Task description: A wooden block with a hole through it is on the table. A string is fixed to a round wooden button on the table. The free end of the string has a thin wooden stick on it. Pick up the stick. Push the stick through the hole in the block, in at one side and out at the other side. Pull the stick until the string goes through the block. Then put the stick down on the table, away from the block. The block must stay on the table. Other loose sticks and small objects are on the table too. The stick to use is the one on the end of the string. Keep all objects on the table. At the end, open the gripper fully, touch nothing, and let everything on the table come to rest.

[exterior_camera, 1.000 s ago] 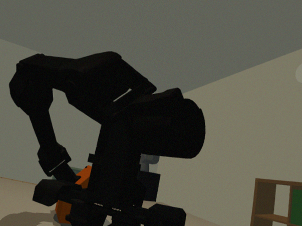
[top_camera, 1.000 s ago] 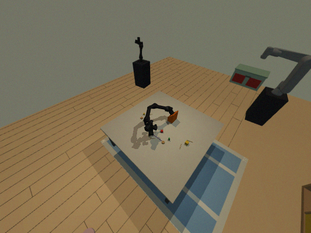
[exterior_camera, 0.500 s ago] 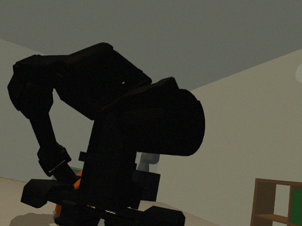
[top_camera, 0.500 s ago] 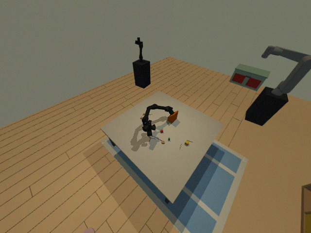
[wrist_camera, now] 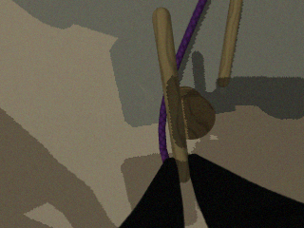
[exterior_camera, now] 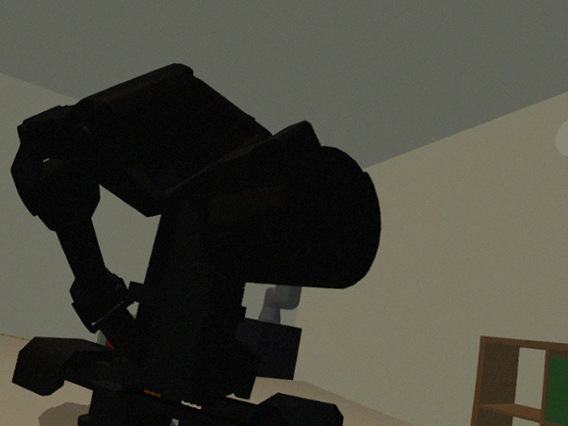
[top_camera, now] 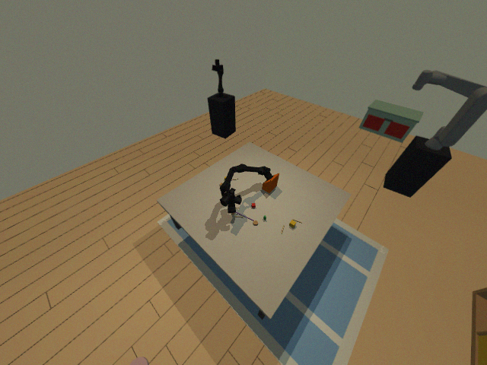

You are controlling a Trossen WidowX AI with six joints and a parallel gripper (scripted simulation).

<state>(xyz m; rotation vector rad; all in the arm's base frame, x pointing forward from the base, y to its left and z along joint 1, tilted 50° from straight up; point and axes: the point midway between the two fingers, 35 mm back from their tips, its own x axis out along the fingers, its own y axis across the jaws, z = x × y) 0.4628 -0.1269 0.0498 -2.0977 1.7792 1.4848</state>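
My gripper (wrist_camera: 181, 164) (top_camera: 232, 207) is shut on the lower end of the thin wooden stick (wrist_camera: 167, 71), which points away from the fingers and hangs a little above the table. The purple string (wrist_camera: 185, 43) (top_camera: 246, 216) curves along behind the stick. The round wooden button (wrist_camera: 199, 116) (top_camera: 255, 222) lies on the table just below and to the right of the stick. The arm's orange base (top_camera: 271, 182) stands further back on the table, apart from the gripper. In the exterior view the dark arm (exterior_camera: 217, 242) hides the base and the stick.
A loose stick (wrist_camera: 230, 43) lies right of the held one. A red piece (top_camera: 253, 205), a green piece (top_camera: 264, 217), a yellow piece (top_camera: 292, 223) and another loose stick (top_camera: 282, 229) lie on the grey table (top_camera: 251, 267). The arm's base is the orange body.
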